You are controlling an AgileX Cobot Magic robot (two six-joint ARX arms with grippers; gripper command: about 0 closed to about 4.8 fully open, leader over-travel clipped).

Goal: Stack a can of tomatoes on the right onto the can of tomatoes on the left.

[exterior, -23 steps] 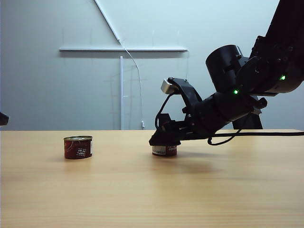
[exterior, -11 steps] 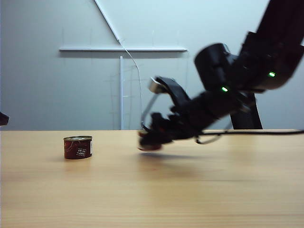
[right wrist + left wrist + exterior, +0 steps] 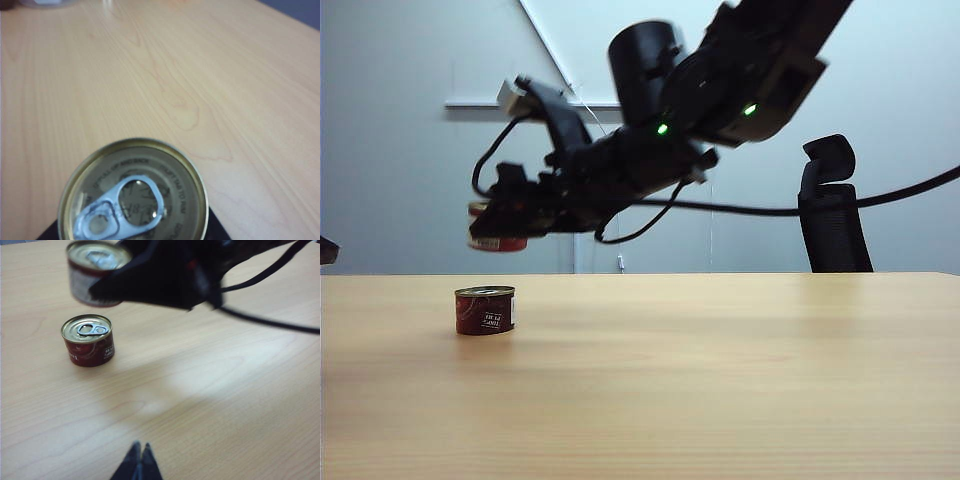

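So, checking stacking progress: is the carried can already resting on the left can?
No, the carried can hangs in the right end effector, clear air above the left can on the table.

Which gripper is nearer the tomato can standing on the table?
Right. The right gripper holds the other can above the standing can; the left gripper rests shut, well away.
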